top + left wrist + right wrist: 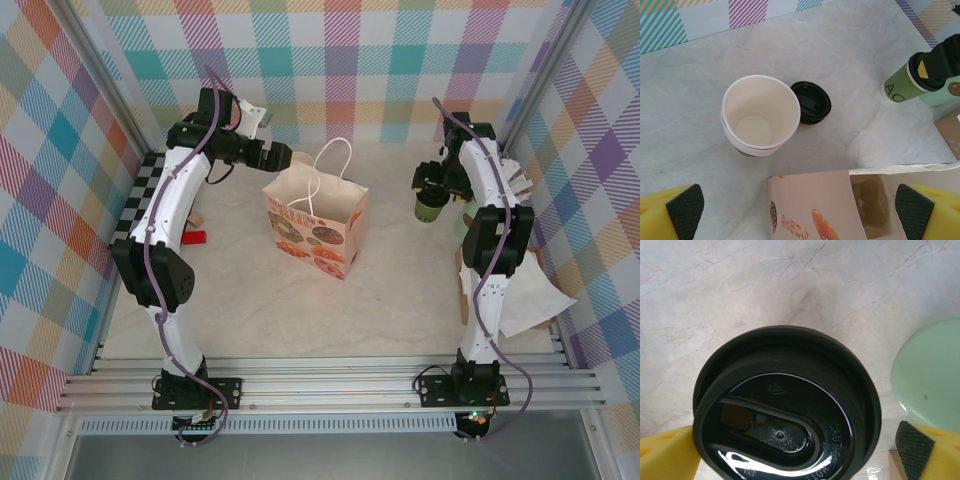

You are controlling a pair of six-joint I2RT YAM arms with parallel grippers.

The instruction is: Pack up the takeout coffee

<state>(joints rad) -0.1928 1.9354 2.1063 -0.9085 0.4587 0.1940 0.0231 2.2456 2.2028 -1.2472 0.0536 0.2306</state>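
On the counter's right side: green takeout cup (pixel 432 208), standing with its black lid (pixel 785 410) seated on the rim, well apart from the paper bag (pixel 315 225).
My right jaws: spread wide on either side of the takeout cup, gripping nothing; one pad (pixel 910 445) sits clear of the lid's edge.
My left jaws: spread wide and empty; fingers (pixel 685 210) hang above the bag's far edge.
Below my left wrist: stack of cups (pixel 760 115), cream inside, with a loose lid (pixel 811 102) lying just beside it.
Neighbour of the takeout cup: mint-green cup (pixel 930 385), just beside it.
Counter (pixel 250 300): pale, marbled.
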